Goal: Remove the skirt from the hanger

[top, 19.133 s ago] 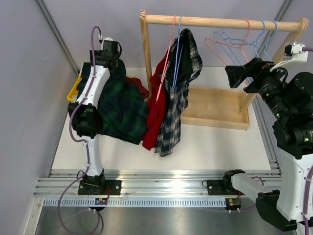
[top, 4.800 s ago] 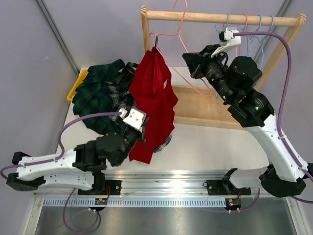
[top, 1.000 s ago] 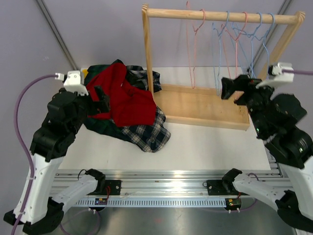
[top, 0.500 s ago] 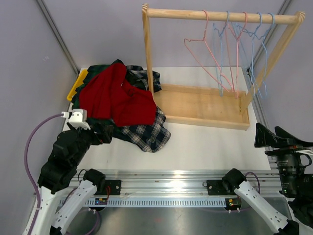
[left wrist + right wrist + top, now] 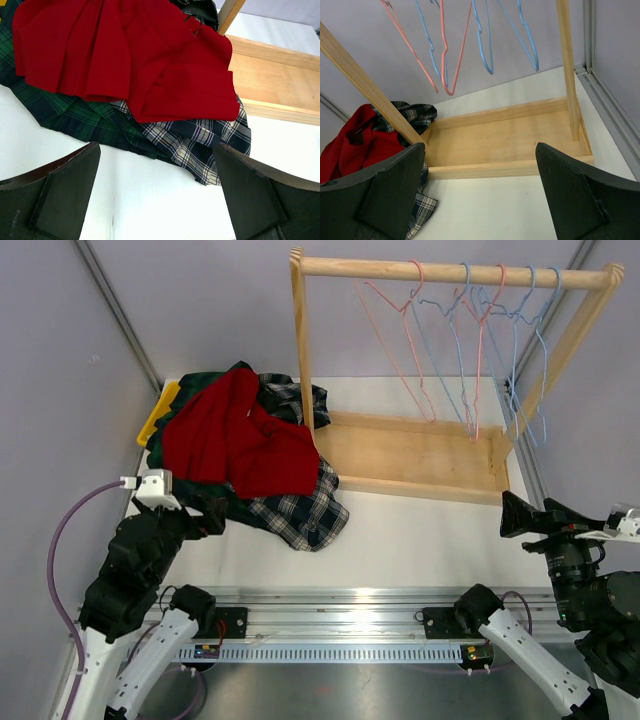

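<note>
Top external view puts the left gripper (image 5: 205,512) by the near-left corner of the tabletop (image 5: 420,540), its fingers spread and grasping nothing. The right gripper (image 5: 522,516), at the near-right edge, is likewise splayed and unladen. Just beyond the left one, a navy checked garment (image 5: 305,515) and a green tartan garment (image 5: 75,120) lie between it and the red skirt (image 5: 235,435). The skirt is spread atop that heap toward the far-left corner (a yellow object (image 5: 152,420) peeks out at the heap's left edge). The wooden rack (image 5: 420,455) stands to the right, its left upright just beside the heap. Farthest back, pink and blue wire hangers (image 5: 470,340) hang from its top rail, well apart from the skirt.
</note>
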